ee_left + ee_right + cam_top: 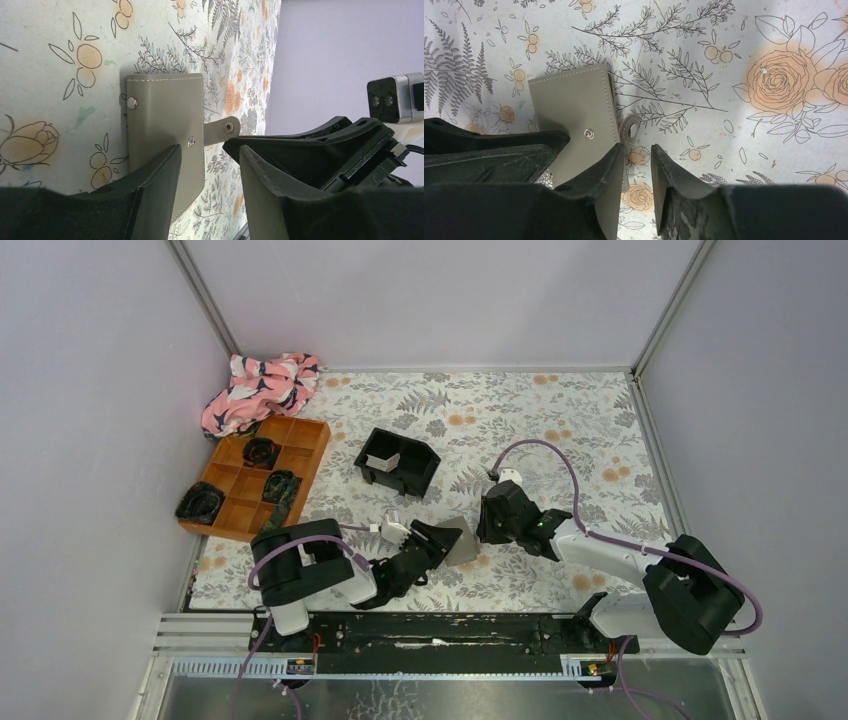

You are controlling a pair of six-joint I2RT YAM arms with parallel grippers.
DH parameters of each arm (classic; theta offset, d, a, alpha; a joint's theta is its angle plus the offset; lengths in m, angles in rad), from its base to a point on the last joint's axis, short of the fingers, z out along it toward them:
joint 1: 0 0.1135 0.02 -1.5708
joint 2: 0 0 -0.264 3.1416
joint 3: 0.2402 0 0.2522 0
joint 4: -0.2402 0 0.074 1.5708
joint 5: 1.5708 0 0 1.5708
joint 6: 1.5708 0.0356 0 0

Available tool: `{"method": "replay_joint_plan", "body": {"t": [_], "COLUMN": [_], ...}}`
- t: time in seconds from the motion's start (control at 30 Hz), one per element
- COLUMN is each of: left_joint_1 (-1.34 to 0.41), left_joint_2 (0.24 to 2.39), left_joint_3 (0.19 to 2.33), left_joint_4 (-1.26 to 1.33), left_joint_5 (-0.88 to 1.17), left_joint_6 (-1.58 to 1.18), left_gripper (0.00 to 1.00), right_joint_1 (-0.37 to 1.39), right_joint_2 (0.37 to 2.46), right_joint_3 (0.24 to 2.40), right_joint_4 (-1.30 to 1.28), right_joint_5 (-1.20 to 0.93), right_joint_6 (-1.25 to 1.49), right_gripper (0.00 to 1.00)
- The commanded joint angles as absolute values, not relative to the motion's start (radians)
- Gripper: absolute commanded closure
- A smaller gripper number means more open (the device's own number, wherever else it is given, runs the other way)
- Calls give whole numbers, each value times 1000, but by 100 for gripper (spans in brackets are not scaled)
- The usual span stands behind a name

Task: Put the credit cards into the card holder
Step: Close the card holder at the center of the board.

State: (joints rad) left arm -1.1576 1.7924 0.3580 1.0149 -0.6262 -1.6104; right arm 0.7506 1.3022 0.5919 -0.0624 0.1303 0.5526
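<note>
The card holder is a grey-taupe wallet, folded shut, lying on the floral mat between my two grippers. In the left wrist view the holder shows its snap strap sticking out. My left gripper is open, one finger over the holder's face and the holder's edge in the gap. My right gripper is open at the strap side of the holder, with its snap tab just ahead of the gap. A stack of pale cards sits in the black tray.
An orange compartment tray with dark items stands at the left, a pink patterned cloth behind it. The left gripper shows in the right wrist view, close beside the right fingers. Grey walls enclose the mat.
</note>
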Motion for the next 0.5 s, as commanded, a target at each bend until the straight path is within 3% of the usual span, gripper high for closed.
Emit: {"method": "replay_joint_plan", "body": {"t": [0.0, 0.47], "left_joint_1": [-1162, -1163], "left_joint_2": [1839, 1846], "left_joint_3": [351, 353], "left_joint_4": [899, 899], "left_joint_5": [-626, -625], "left_joint_6": [-1598, -1605], "left_gripper": [45, 45], "right_joint_1": [760, 760], "right_joint_2": [1275, 1297], "right_joint_3": [643, 676], "right_joint_4": [-55, -63], "right_joint_5": [136, 135], "right_joint_6": [533, 524], "right_gripper": [67, 69]}}
